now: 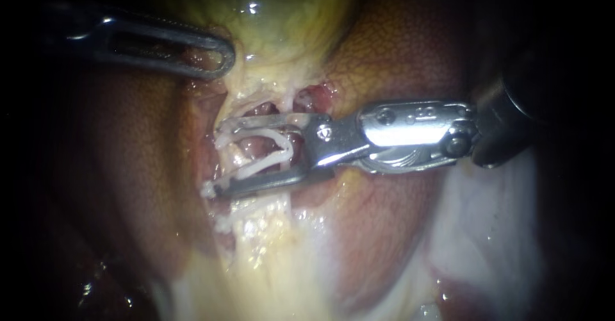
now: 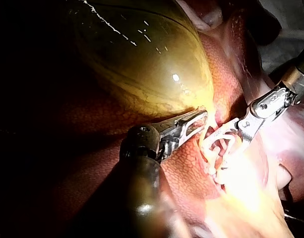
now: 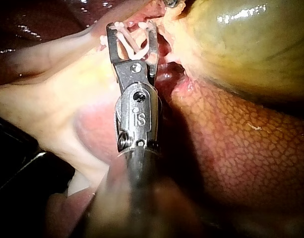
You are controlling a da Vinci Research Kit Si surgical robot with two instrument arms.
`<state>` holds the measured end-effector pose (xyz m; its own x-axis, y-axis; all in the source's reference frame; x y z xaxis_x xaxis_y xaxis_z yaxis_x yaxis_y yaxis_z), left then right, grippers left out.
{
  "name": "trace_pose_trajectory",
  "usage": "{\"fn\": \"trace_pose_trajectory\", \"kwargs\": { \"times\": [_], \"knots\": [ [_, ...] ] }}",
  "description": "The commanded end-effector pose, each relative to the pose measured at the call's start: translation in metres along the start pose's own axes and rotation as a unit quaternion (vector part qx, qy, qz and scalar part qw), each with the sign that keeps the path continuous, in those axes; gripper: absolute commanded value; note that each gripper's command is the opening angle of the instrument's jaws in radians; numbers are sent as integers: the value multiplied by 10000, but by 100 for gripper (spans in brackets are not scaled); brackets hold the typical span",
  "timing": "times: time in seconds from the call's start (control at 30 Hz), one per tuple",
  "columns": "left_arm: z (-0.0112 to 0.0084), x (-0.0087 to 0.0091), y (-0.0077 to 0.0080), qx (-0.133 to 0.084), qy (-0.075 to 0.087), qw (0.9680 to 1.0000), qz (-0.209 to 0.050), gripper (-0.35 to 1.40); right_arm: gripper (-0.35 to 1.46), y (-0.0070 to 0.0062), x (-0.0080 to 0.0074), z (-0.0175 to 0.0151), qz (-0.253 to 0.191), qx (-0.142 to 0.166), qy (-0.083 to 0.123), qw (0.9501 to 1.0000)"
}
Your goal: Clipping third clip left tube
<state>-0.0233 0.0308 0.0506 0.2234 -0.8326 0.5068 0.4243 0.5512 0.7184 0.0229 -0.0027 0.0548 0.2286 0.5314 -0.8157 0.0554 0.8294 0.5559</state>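
The liver fills most of the endoscope view, red-brown and finely mottled. The yellow-green gallbladder lies on it. Pale, fatty tissue runs down from the gallbladder's narrow end.

The right instrument comes in from the right. Its pincer is open, with one arm above and one arm below an open, V-shaped white clip. The clip sits between the arms, just under the gallbladder's narrow end. I cannot tell which strand is the left tube.

The left instrument comes in from the upper left. Its pincer is closed on the gallbladder's lower edge, near the clip but apart from it.
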Motion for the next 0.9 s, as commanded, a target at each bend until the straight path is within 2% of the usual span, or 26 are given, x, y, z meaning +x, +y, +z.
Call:
{"fn": "trace_pose_trajectory", "kwargs": {
  "times": [0.03,0.27,0.4,0.53,0.7,0.9],
  "knots": [
    [0,0,0,1,-1,10000,1,-35,43,-1,1,0,2,3,4,10000],
    [-3,0,2,14,5,10000,1,-35,43,-9,13,-13,-22,50,14,10000],
    [-8,-2,4,44,18,10000,-2,-35,43,-15,27,-35,-37,95,56,9999],
    [-12,-4,6,16,10,10000,-34,-35,43,-16,34,-52,-12,94,77,9999],
    [-15,-4,6,24,14,10000,-35,-35,43,-10,29,-67,-13,95,73,9999],
    [-16,-4,5,20,13,10000,-37,-35,43,3,10,-63,-65,80,58,9999]
  ]
}}
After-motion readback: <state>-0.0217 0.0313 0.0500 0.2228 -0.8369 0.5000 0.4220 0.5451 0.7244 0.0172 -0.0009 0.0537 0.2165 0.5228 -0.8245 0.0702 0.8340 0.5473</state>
